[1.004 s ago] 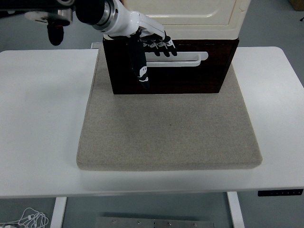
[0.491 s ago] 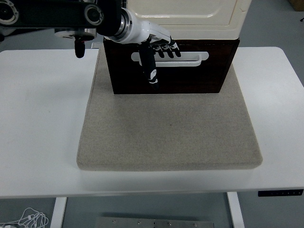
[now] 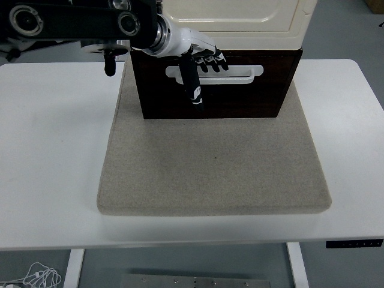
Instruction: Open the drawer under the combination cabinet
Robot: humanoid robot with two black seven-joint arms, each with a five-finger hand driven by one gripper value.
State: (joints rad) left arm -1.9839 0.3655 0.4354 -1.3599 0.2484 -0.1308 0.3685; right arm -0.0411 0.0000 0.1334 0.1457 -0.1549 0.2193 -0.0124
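a: status? drawer (image 3: 240, 99) at far end of mat (image 3: 213, 165), closed. left hand (image 3: 195, 57) fingers over the middle of the handle (image 3: 237, 74), not yet hooked in.

b: risk: off-centre pull may skew drawer or slide the cabinet (image 3: 234, 21).

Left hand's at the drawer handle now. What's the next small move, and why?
Probably hook the fingers in behind the handle, then pull straight back toward the near table edge. The left hand has its fingers at the top of the white handle, not yet hooked in, thumb hanging in front, and the dark drawer looks shut under the cream cabinet.
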